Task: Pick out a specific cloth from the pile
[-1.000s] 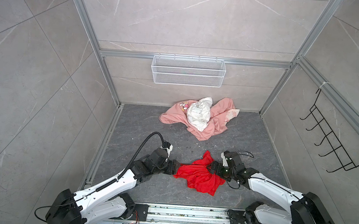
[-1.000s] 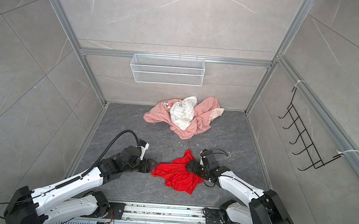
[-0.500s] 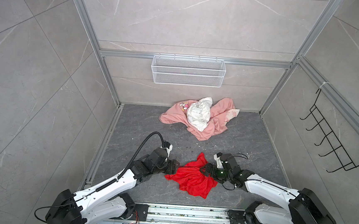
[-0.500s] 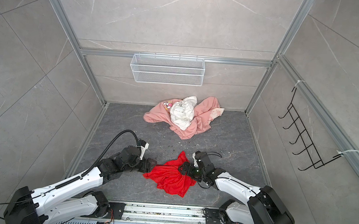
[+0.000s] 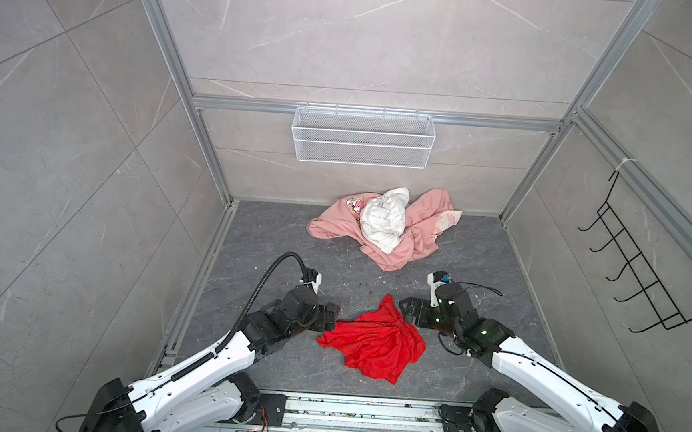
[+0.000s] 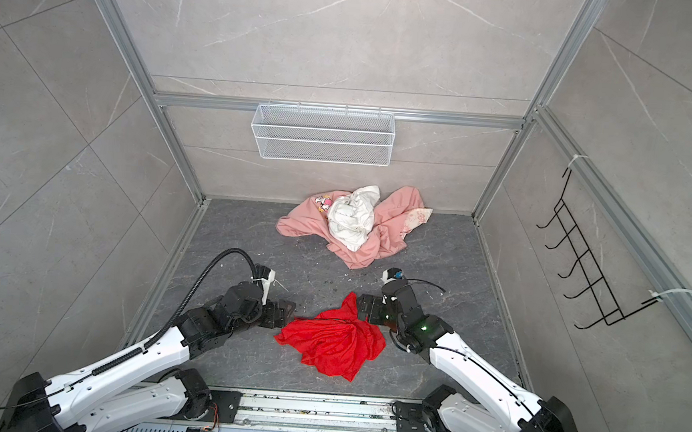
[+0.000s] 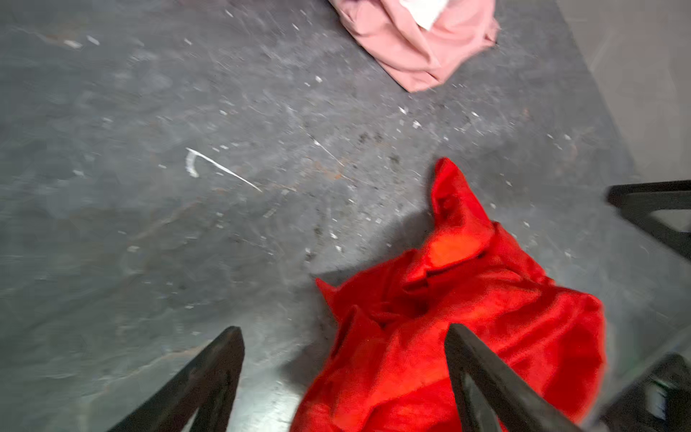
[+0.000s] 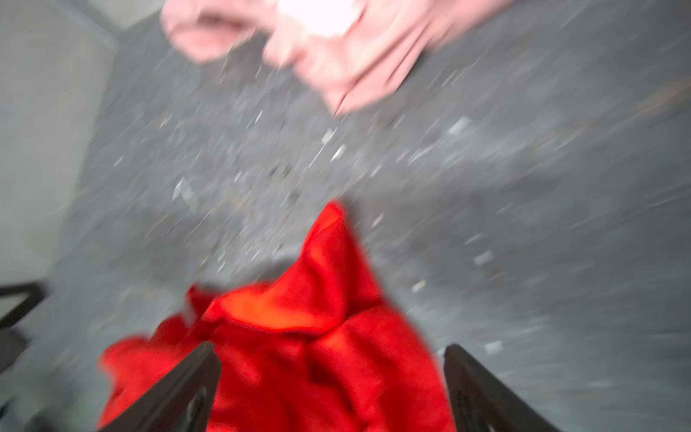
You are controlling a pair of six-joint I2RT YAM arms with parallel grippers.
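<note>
Left wrist view: left tool (image 7: 344,329) gapes wide over the cloth (image 7: 486,299).

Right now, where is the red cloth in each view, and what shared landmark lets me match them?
Top view: red cloth low centre of the picture.
Top view: red cloth in the same low-centre spot.
Left wrist: red cloth just ahead of the open left gripper.
Right wrist: red cloth, blurred, in the gap of the open right gripper.
Shared landmark: the pink garment, beyond the cloth in every view.
</note>
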